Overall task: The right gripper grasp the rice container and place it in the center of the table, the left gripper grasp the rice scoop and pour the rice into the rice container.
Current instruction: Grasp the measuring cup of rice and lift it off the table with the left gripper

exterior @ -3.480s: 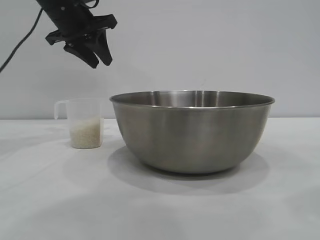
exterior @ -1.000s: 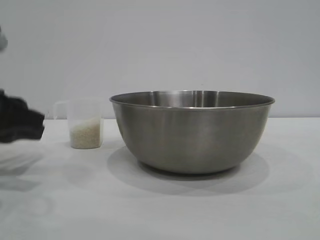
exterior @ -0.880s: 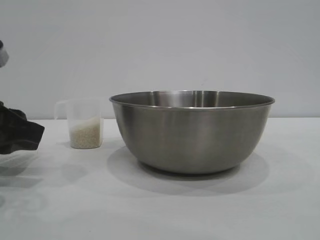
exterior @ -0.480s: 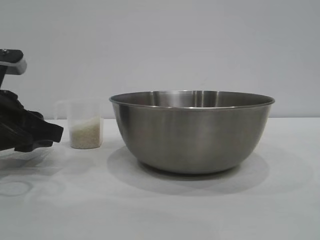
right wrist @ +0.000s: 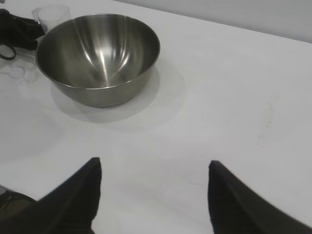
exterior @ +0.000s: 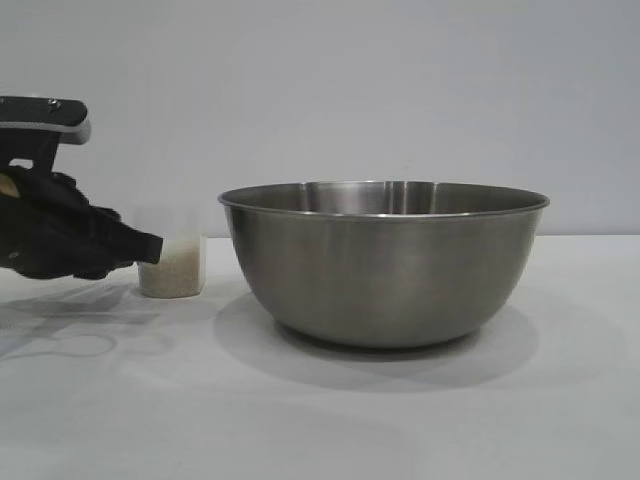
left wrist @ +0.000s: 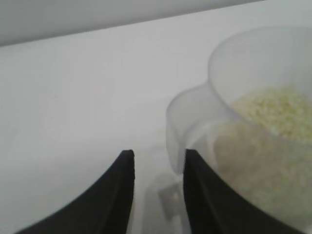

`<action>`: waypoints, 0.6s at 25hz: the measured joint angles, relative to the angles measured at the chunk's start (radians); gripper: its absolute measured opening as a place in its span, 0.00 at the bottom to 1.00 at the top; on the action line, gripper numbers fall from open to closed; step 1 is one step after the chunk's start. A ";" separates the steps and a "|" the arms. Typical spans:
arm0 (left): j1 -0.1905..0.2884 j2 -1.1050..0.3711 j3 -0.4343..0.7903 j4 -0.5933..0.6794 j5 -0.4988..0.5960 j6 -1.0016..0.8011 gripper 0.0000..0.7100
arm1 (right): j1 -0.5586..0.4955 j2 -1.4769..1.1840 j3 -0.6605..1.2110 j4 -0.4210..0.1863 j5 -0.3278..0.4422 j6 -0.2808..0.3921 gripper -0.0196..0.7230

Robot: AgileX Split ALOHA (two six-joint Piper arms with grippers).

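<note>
The rice container [exterior: 385, 265], a large steel bowl, stands empty mid-table; it also shows in the right wrist view [right wrist: 97, 53]. The rice scoop [exterior: 172, 265], a clear plastic cup holding rice [exterior: 172, 272], stands upright to its left. My left gripper [exterior: 148, 250] is low at the scoop's left side, level with it. In the left wrist view the gripper [left wrist: 157, 158] is open, with the scoop's loop handle [left wrist: 175, 129] just ahead of its fingertips and the rice [left wrist: 273, 107] beyond. My right gripper [right wrist: 153, 168] is open and empty, well back from the bowl and out of the exterior view.
The white table [exterior: 300, 420] stretches in front of and to the right of the bowl. A plain grey wall stands behind. The scoop [right wrist: 51, 14] and the left gripper [right wrist: 17, 29] show far off in the right wrist view.
The left gripper came down from above the scoop to table level at the left, then moved right until its fingertips reached the scoop's handle. Bowl and scoop have not moved.
</note>
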 joint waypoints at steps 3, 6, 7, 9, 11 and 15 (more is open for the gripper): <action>0.000 0.000 -0.013 0.030 0.000 0.013 0.00 | 0.000 0.000 0.000 0.000 0.000 0.000 0.62; 0.000 0.000 -0.017 0.044 0.002 0.042 0.00 | 0.000 0.000 0.000 0.000 0.000 0.000 0.62; 0.000 -0.004 -0.017 0.049 0.004 0.059 0.00 | 0.000 0.000 0.000 0.000 0.000 0.000 0.62; 0.000 -0.035 -0.017 0.065 0.010 0.101 0.00 | 0.000 0.000 0.000 0.000 0.000 0.000 0.62; 0.000 -0.085 -0.017 0.080 0.016 0.150 0.00 | 0.000 0.000 0.000 0.000 0.000 0.000 0.62; 0.000 -0.226 -0.017 0.222 0.008 0.329 0.00 | 0.000 0.000 0.000 0.000 0.000 0.000 0.62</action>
